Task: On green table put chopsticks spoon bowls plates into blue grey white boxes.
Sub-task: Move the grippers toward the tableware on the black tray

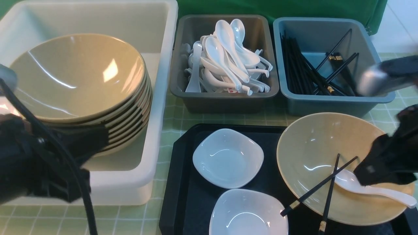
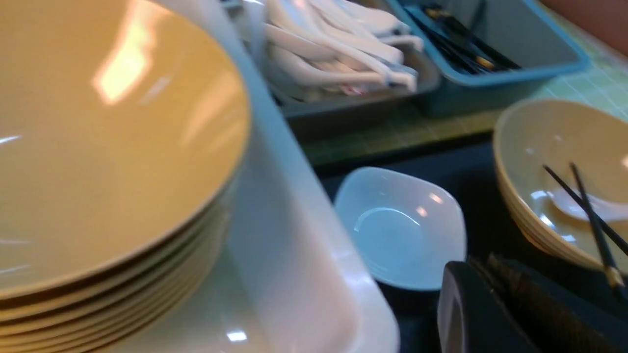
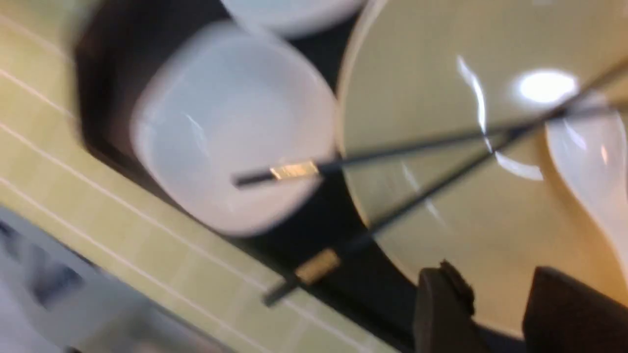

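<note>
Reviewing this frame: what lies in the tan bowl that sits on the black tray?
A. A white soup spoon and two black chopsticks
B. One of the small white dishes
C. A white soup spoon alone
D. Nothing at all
A: in the front view the tan bowl on the black tray holds a white soup spoon, and two black chopsticks cross over its near rim.

Glossy bowls [image 1: 78, 78], glossy plates [image 1: 228, 158]; matt black tray [image 1: 186, 195].
</note>
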You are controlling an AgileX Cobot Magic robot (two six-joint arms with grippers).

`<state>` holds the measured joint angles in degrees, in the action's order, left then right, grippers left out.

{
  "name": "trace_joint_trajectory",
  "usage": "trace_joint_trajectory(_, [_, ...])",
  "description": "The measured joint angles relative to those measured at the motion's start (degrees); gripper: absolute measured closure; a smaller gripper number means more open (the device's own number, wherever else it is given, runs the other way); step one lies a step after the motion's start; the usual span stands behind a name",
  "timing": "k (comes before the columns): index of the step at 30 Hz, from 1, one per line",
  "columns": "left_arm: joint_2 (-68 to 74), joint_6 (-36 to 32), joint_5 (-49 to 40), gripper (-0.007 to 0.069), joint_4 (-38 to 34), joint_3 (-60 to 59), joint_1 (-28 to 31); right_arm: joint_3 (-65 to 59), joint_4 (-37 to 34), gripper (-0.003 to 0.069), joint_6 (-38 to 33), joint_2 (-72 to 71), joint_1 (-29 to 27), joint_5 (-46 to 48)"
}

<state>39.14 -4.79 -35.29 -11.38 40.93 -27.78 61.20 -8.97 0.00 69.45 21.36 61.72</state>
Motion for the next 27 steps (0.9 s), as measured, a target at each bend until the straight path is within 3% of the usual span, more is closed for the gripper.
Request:
trace_joint_trajectory(2, [0.0, -0.39, -1.1, 0.0626, -0.25, -0.14, -2.06, 3.91, 6.01, 0.0385, 12.76, 6.54, 5.65, 2.05])
trace_joint_trajectory(3, [0.0, -0.39, -1.27, 0.0626, -0.33, -0.14, -2.15, 4.15, 6.15, 0.0382, 13.58, 7.0, 5.82, 2.06])
trace_joint_trajectory(4, [0.0, -0.46, -1.87, 0.0626, -0.48, -0.14, -2.57, 5.97, 6.4, 0.0369, 19.86, 10.68, 6.53, 2.4])
trace_joint_trajectory(9, [0.0, -0.46, -3.75, 0.0626, -1.15, -0.14, -2.86, 8.41, 2.14, 0.0299, 33.64, 20.4, 2.59, 4.35])
trace_joint_trajectory(15, [0.0, -0.46, -4.6, 0.0626, -3.58, -0.14, -2.89, 8.52, -1.14, 0.023, 40.14, 25.07, -2.69, 2.96])
trace_joint_trajectory(27, [0.0, -0.7, -4.6, 0.0626, -4.44, -0.14, -2.89, 8.64, -4.38, 0.0222, 43.41, 29.49, -3.55, -1.2])
